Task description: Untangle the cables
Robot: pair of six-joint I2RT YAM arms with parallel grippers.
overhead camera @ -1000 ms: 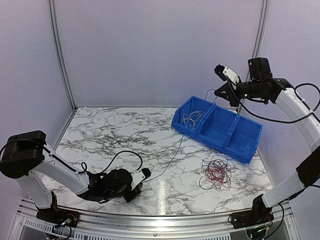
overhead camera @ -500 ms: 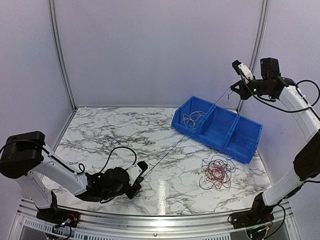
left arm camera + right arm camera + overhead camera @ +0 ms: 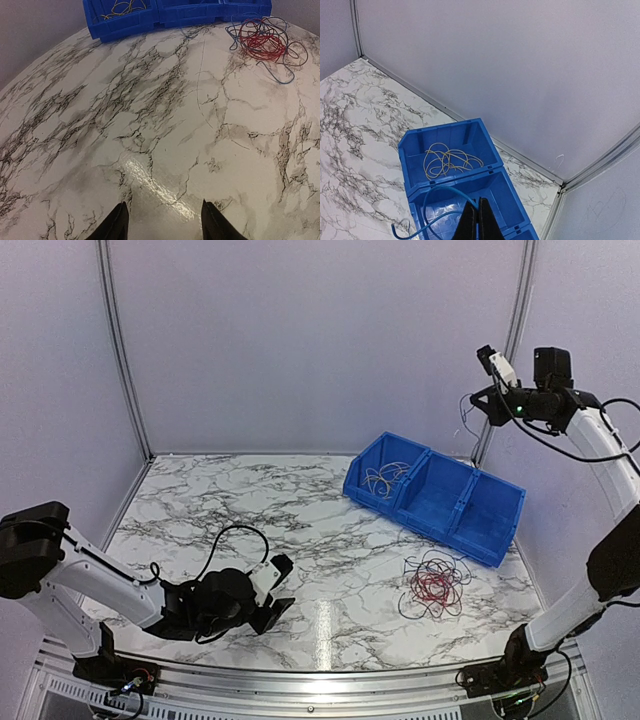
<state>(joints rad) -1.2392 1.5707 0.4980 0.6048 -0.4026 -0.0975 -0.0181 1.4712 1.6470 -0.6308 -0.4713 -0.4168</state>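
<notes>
Since a second ago my right gripper (image 3: 476, 221) has risen, pinched on a blue cable (image 3: 432, 202) dangling high above the bin (image 3: 480, 540). My left gripper (image 3: 162, 227) gapes empty; other cables (image 3: 432, 585) lie tangled beside the bin.

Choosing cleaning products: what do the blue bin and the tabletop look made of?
Blue bin: probably moulded plastic, given its uniform colour, faint sheen and thick rims. Tabletop: glossy and marble-veined, with a bright glare streak; it could be stone or printed laminate, I cannot tell which.
</notes>
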